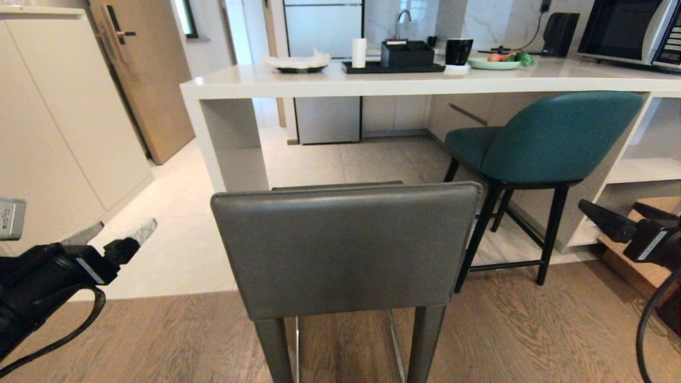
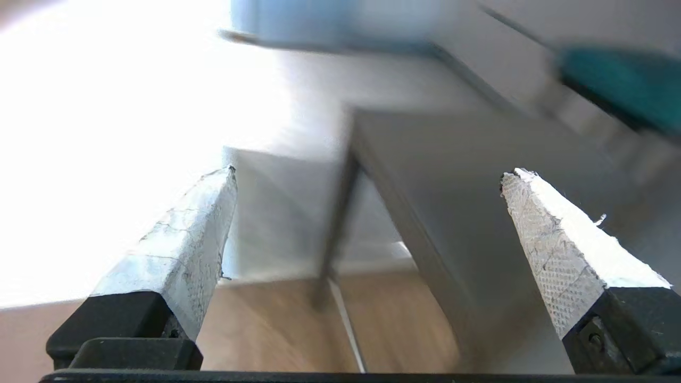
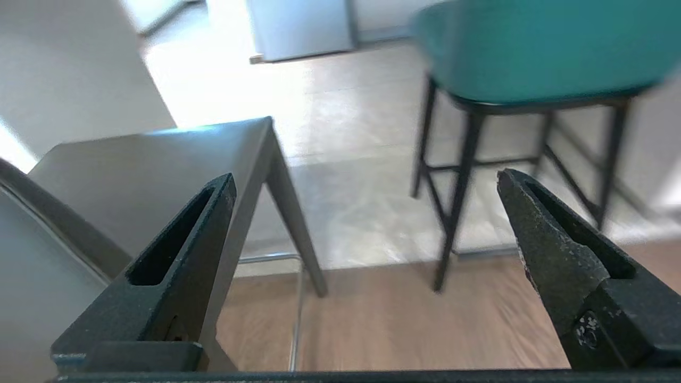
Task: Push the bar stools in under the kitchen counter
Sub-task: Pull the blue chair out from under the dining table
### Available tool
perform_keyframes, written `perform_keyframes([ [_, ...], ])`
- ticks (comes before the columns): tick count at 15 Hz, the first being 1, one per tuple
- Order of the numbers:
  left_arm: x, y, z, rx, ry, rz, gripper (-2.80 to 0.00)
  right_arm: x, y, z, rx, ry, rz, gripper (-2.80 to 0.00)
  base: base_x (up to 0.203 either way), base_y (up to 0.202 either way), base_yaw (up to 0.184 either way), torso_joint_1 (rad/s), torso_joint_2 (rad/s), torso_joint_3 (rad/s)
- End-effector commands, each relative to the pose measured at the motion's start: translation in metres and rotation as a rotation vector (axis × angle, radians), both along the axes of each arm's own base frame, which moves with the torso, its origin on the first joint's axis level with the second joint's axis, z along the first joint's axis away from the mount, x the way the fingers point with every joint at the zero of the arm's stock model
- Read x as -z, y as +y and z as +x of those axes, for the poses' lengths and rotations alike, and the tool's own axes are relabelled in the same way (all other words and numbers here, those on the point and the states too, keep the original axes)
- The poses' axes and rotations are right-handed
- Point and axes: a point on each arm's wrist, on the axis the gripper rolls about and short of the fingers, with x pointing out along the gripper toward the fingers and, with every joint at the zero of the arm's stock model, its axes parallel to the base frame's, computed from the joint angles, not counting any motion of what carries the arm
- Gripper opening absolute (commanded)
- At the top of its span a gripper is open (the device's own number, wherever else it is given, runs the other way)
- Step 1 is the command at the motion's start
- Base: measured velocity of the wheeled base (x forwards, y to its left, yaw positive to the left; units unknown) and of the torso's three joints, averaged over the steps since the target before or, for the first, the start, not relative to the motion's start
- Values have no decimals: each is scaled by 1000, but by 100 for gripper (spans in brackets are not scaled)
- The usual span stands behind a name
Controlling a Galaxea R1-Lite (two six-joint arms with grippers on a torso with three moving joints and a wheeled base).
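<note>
Both grippers, left (image 1: 123, 233) and right (image 1: 612, 211), fingers spread wide, empty, flanking grey stool (image 1: 346, 250), touching nothing.

Pretty clearly a home kitchen I'm in: white kitchen counter (image 1: 372, 80) with a teal stool (image 1: 553, 138) tucked at it, sink faucet (image 1: 403, 18) far behind, microwave (image 1: 630, 29) far right, fridge (image 1: 323, 69) beyond, wood door (image 1: 143, 74) left.

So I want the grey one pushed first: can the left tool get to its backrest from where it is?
Probably yes. The left tool is open beside the grey stool's backrest, apart from it, with only bare floor between them.
</note>
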Motion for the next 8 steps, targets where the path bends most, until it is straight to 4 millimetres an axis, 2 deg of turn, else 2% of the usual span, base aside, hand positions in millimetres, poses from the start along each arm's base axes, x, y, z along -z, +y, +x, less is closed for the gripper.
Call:
perform_keyframes([
  [1,-26,-16,-11,-101,-40,-20,0,-23,7,-39,41,105,24,0,0,0,0,0,0,0],
  [2,-35,-23,-22,-91,-28,-23,0,-35,9,-56,61,126,35,0,0,0,0,0,0,0],
  [4,-51,-28,-52,-70,-19,-25,0,-50,13,-87,84,61,24,0,0,0,0,0,0,0],
  [8,-64,-28,-119,-65,-85,-17,0,-53,21,-147,98,-95,-57,0,0,0,0,0,0,0],
])
